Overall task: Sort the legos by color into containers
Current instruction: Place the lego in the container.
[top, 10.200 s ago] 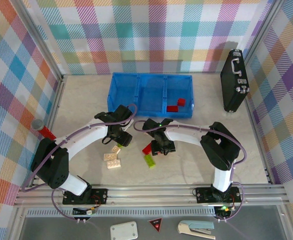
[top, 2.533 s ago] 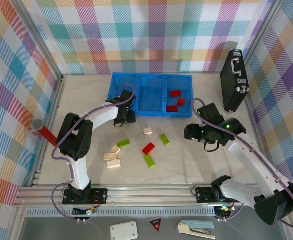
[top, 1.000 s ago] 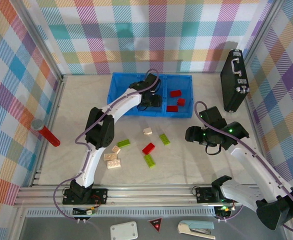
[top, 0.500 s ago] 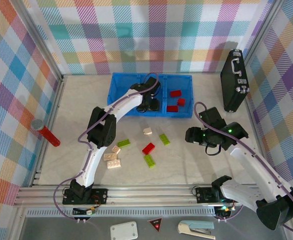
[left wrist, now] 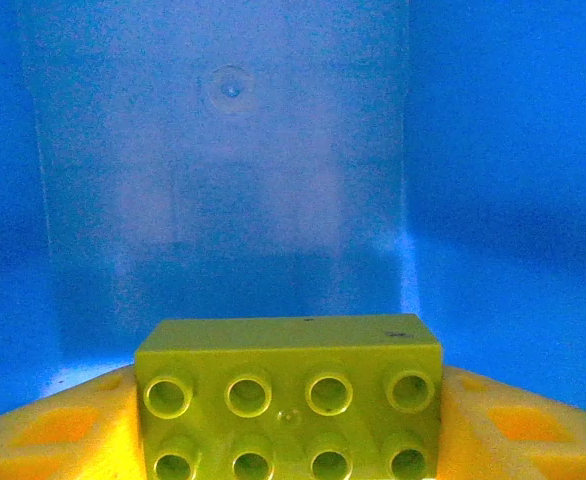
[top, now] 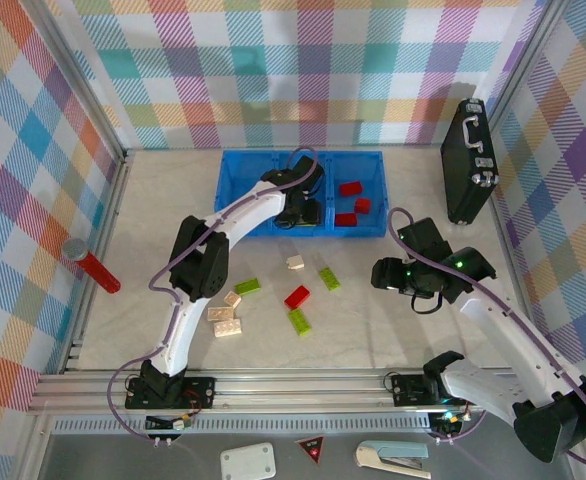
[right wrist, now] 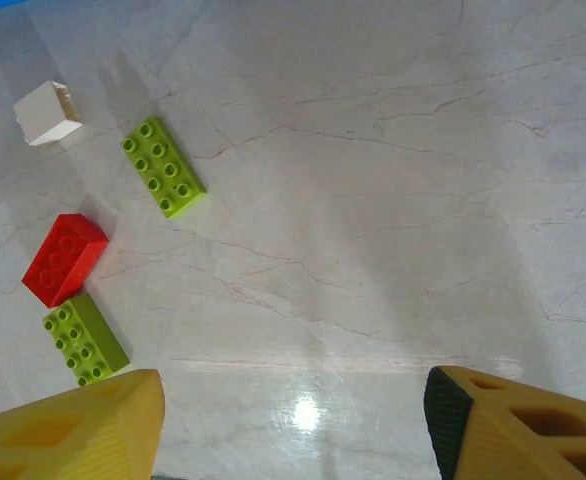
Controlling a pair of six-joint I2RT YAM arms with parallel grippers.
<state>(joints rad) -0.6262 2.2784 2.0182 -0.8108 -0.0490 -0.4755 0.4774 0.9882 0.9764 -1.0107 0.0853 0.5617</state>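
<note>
The blue tray [top: 235, 190] has three compartments; the right one holds three red bricks [top: 351, 187]. My left gripper [top: 299, 213] hangs over the middle compartment [left wrist: 223, 180], shut on a lime green brick [left wrist: 288, 395] between its yellow fingers [left wrist: 63, 430]. My right gripper [top: 379, 273] hovers open over bare table, right of the loose bricks, nothing between its fingers [right wrist: 518, 425]. On the table lie a cream cube [right wrist: 48, 112], a green brick [right wrist: 163, 166], a red brick [right wrist: 65, 259], another green one [right wrist: 85, 338], a third green brick [top: 247, 286] and three cream bricks [top: 225, 315].
A black briefcase [top: 470, 160] stands at the back right by the wall. A red cylinder with a grey cap [top: 91, 262] lies at the left edge. Plaid walls enclose the table; open marble lies under and right of my right gripper.
My left gripper carried the green brick from the tray's left front corner to above the middle compartment and has barely shifted in the last half second. The right arm rose and moved to the right.
</note>
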